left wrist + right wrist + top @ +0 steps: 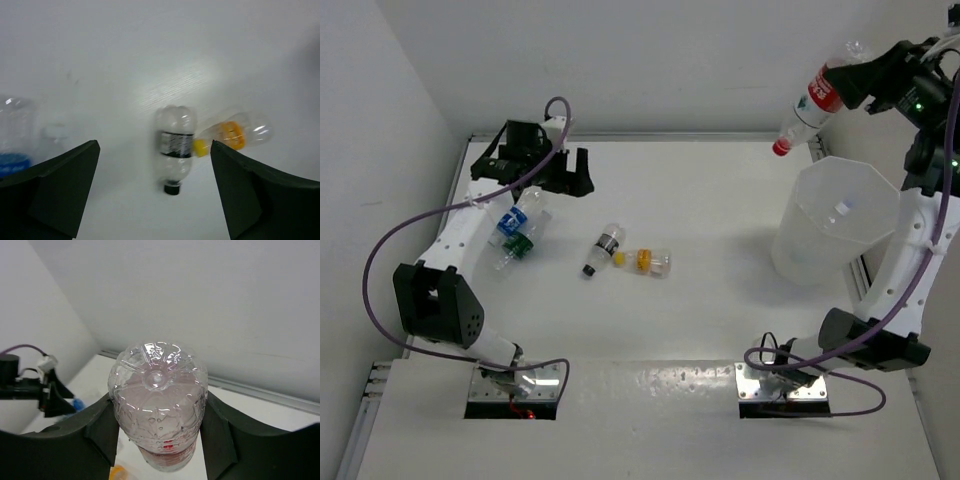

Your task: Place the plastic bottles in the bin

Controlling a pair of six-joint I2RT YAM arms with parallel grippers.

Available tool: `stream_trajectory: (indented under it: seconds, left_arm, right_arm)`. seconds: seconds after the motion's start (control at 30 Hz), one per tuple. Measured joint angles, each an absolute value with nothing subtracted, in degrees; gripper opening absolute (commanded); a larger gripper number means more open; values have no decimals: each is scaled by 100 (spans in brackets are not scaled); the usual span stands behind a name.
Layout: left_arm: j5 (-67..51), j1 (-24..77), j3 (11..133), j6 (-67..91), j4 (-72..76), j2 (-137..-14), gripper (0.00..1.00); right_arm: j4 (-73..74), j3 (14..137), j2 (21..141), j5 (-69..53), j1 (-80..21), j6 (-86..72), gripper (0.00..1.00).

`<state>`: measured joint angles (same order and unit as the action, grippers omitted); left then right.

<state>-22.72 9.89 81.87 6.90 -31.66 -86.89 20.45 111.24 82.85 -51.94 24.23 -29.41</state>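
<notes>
High at the back right, my right gripper [860, 82] [158, 420] is shut on a clear bottle with a red label and red cap [812, 102] [157, 400]. The bottle hangs cap-down beside the rim of the translucent white bin [832, 222], slightly left of it. My left gripper [563, 172] [154, 150] hovers open above the table with nothing between its fingers. Beneath it lie a black-capped bottle [603, 250] [173, 147] and a yellow-orange bottle [650, 262] [235, 132]. A blue-labelled bottle [510, 222] [14, 137] and a green-labelled one [520, 246] lie under the left arm.
White walls close in the table at the back and left. A metal rail [860, 270] runs along the right edge behind the bin. Purple cables [380, 250] loop off both arms. The arm bases [515, 385] sit at the near edge.
</notes>
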Motion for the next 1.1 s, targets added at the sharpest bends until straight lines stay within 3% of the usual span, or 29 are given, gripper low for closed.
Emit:
stream_trajectory:
  seconds: [0.33,0.9,1.0,1.03,1.07,1.1]
  left_arm:
    - [-327,534,7918,-167,-4451,-9424,100]
    - [939,161,6790,-1153,-3887,-9830,100]
    - [980,99,6589,-1256,-3732,-9966,98]
    - [993,75,6514,-1288,-3680,-9977,97]
    - [996,58,6453,-1313,-3653,-9983,96]
    - [1007,30,6396,-1334,-3610,-9988,96]
  right_arm:
    - [4571,11664,8167,-4139,2958,-760,17]
    - [5234,10315,8409,-3376,3159,650,20]
    - [5196,10075,8460,-3166,3022,827,31]
    - [5183,9996,8466,-3081,2936,915,41]
    - [5168,9933,8468,-3017,2873,969,70]
    - [5159,9874,8466,-2982,2821,1004,80]
